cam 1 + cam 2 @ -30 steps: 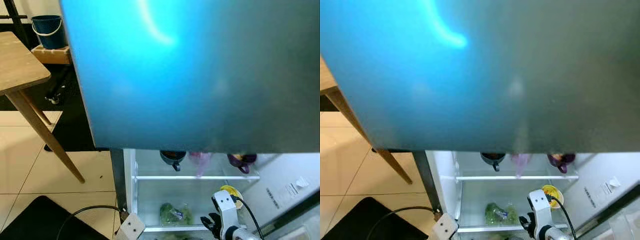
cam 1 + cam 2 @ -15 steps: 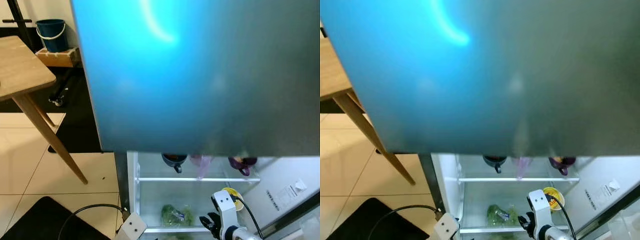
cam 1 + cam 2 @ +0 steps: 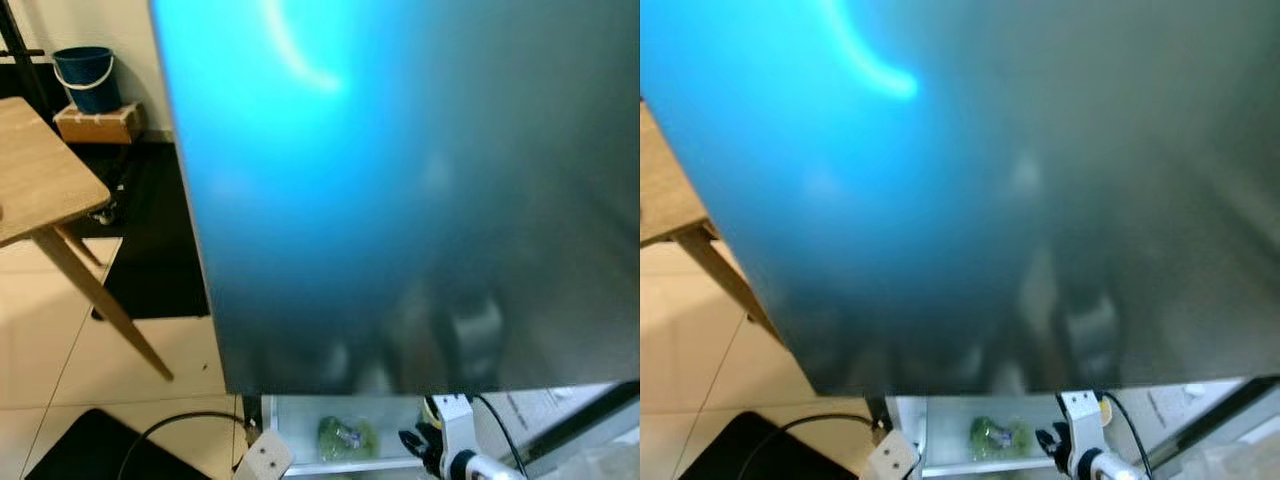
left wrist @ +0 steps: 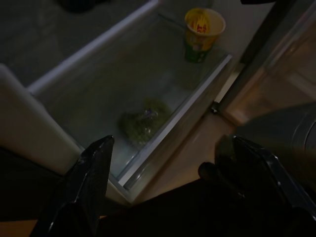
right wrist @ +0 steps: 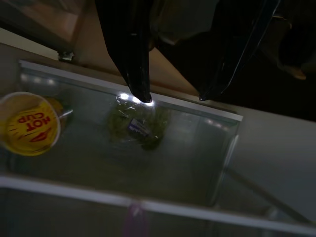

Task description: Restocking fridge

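A: What do the head views show?

B: A large blue-grey fridge door point(image 3: 400, 180) spreads across the upper part. Below it, at about 6 o'clock, a strip of the open fridge point(image 3: 300, 440) appears, with a bag of greens point(image 3: 345, 437) on its glass shelf point(image 3: 340, 464). The right arm point(image 3: 455, 450) rises at 5 o'clock. A wooden bench point(image 3: 40, 180) stands at 9 o'clock, a blue bucket point(image 3: 83, 78) at 11 o'clock, a black mat point(image 3: 80, 450) at 7 o'clock.

A: And the left wrist view?

B: The left pincer point(image 4: 168, 192) is released, its two black fingers point(image 4: 84, 182) spread wide above the shelf. The greens point(image 4: 143, 118) lie between them, farther in; a yellow cup point(image 4: 202, 32) stands toward the back.

A: The right wrist view?

B: The right pincer point(image 5: 173, 96) is also released, fingers apart and holding nothing. One fingertip point(image 5: 143, 96) hovers at the shelf's front edge, just beside the greens point(image 5: 136, 126). The yellow cup point(image 5: 29, 123), printed "HOT CUP", sits near them.
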Available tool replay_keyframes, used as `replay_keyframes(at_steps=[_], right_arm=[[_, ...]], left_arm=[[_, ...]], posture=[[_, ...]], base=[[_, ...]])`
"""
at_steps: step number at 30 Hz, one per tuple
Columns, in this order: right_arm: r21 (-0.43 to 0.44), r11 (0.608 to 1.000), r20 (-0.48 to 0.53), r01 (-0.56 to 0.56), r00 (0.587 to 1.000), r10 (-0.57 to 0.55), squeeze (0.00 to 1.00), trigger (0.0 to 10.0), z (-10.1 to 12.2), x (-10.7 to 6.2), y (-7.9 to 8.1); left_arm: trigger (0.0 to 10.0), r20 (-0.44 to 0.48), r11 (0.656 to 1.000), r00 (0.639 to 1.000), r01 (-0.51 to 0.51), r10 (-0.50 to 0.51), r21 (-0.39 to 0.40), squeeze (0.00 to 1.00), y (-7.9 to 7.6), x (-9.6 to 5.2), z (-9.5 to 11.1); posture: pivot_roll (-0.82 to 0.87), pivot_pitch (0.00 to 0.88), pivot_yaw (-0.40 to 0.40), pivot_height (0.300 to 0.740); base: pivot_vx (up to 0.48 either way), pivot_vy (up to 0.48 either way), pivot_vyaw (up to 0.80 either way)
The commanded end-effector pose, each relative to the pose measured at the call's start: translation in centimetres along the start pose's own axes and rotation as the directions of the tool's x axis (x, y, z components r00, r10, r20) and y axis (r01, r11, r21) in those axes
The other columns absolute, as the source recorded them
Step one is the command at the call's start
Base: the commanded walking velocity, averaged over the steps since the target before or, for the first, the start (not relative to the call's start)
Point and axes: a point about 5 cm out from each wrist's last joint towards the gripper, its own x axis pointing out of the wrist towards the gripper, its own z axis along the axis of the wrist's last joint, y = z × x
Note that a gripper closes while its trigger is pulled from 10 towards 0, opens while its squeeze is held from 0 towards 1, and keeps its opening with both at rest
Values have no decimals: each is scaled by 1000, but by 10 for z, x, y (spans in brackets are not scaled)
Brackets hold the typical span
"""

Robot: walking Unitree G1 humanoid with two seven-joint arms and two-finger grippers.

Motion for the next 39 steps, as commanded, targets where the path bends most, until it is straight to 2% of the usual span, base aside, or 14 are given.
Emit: replay_keyframes(at_steps=[1,11,23,28,31,33,37,39], right_arm=[[11,1000,-2,3,1000,-3,0,10000,-4,-2,-1],[14,1000,0,1,1000,-1,0,10000,-5,-3,0],[-6,1000,-37,2,999,-3,0,10000,-11,-3,2],[-21,1000,-77,18,997,-19,0,10000,-19,-6,1],[-42,998,-124,38,991,-43,0,10000,-27,-8,0],[-42,998,-124,38,991,-43,0,10000,-27,-8,0],[-51,998,-159,47,986,-55,0,10000,-34,-11,0],[-60,997,-186,48,981,-58,0,10000,-41,-13,3]], left_arm=[[10000,28,999,999,-34,33,22,0,8,3,8],[10000,31,999,999,-34,34,20,0,8,3,9],[10000,-56,997,996,-71,70,-14,0,10,-3,-7],[10000,-134,987,983,-136,123,-88,0,11,-12,-23],[10000,-196,970,969,-183,151,-158,0,8,-20,-36],[10000,-196,970,969,-183,151,-158,0,8,-20,-36],[10000,-257,951,951,-228,171,-211,0,4,-27,-48],[10000,-308,929,932,-273,191,-250,0,2,-33,-57]], posture=[[-16,32,-65,730],[-16,35,-60,740],[-16,34,-60,740],[-15,33,-62,740],[-16,32,-65,740],[-16,32,-65,740],[-17,29,-67,740],[-17,29,-67,740]], base=[[0,0,0],[-98,0,0],[0,0,0],[0,0,0],[0,0,0],[0,0,0],[0,0,0],[0,0,0]])
